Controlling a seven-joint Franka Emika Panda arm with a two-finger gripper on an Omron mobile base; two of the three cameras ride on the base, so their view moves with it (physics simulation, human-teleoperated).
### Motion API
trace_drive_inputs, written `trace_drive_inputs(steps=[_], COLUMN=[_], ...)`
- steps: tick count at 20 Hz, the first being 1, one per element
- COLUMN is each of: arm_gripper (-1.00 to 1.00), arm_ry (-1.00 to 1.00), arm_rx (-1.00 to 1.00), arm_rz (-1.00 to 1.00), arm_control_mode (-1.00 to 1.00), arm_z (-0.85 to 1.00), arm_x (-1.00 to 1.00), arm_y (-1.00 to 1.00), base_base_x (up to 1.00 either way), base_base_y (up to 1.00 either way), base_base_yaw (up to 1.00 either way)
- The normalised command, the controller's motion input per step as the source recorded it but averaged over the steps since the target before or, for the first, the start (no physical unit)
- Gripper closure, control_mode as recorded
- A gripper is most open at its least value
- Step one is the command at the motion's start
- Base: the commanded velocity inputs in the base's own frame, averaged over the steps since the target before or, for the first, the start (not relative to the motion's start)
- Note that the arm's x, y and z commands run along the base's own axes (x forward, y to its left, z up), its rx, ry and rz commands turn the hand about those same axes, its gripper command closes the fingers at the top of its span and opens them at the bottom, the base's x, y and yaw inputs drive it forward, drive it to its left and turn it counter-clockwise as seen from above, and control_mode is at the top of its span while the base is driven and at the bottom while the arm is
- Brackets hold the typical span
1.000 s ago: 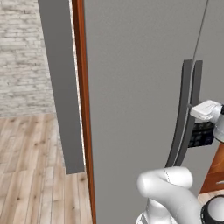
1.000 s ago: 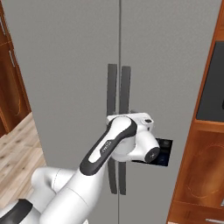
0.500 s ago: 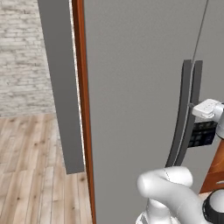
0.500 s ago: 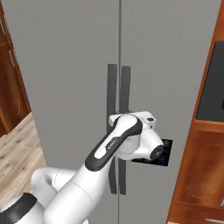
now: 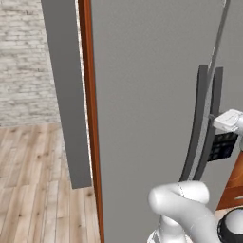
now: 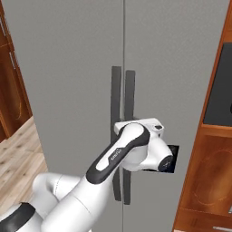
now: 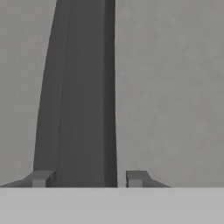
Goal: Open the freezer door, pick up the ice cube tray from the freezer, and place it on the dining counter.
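Note:
The freezer door [image 6: 181, 68] is the right grey panel and stands slightly ajar. Its long dark handle [image 6: 130, 95] runs down its left edge, beside the seam. My gripper [image 7: 87, 179] is shut on this handle [image 7: 81, 109], one fingertip [image 7: 41, 178] on each side of the bar at about mid height. From the left base view, the hand reaches the handle [image 5: 216, 95] from the right. The freezer's inside and the ice cube tray are hidden behind the barely open door. The dining counter is out of view.
The twin grey panel [image 6: 68, 68] with its own handle [image 6: 116, 95] stands just left of the seam. Brown wood cabinets [image 6: 213, 167] and a dark oven front [image 6: 219, 90] flank the fridge on the right. A wood floor [image 5: 33, 180] and brick wall [image 5: 23, 57] lie to the left.
The jaws have closed from wide open onto the door handle. The arm and hand have hardly shifted, and the door has begun to swing open.

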Motion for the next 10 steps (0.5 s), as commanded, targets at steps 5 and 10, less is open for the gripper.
trace_drive_inputs(steps=[5, 10], arm_gripper=[1.0, 1.0], arm_ry=[0.0, 0.0], arm_rx=[0.0, 0.0], arm_rz=[-0.06, -0.07], arm_control_mode=[-1.0, -1.0], arm_z=[0.0, 0.0], arm_x=[-0.75, -0.69], arm_y=[-0.48, -0.36], base_base_x=[0.0, 0.0], base_base_y=[0.0, 0.0], base_base_yaw=[0.0, 0.0])
